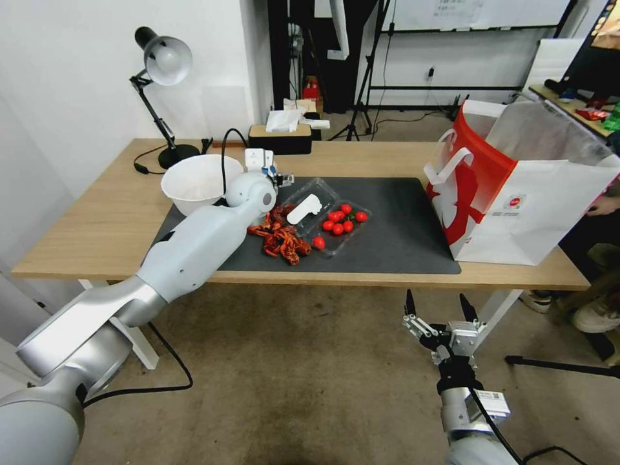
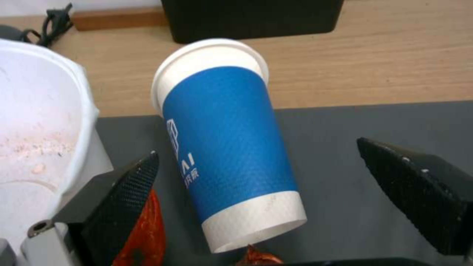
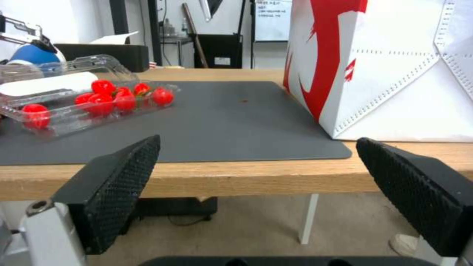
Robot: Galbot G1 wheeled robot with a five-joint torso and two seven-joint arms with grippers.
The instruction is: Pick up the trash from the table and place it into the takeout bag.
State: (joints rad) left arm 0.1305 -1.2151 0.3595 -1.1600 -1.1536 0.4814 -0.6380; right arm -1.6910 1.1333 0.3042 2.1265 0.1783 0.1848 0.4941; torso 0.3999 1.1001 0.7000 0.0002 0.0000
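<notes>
- Blue and white, the paper cup [image 2: 227, 147] lies on its side at the far edge of the dark grey mat [image 1: 400, 226], its rimmed end over the bare wood of the table [image 1: 97, 219] and its base toward the wrist camera.
- The left gripper [image 2: 256, 192] hovers over this cup with its jaws spread wide, one finger on each side of it and neither touching it; it holds nothing.
- In the head view the left arm reaches across the mat's left part, its gripper [image 1: 279, 177] beside the white bowl [image 1: 194, 184].
- The white bowl sits just beside the cup and has pinkish residue inside.
- Red crayfish shells [image 1: 279, 237] lie in a heap on the mat, next to a clear plastic clamshell tray [image 1: 323, 216] that holds cherry tomatoes [image 1: 340, 219].
- The takeout bag [image 1: 516, 187] stands upright and open on the table's right end, one corner on the mat.
- The right gripper [image 1: 439, 316] is held in front of the table's front edge, jaws wide apart and empty.
</notes>
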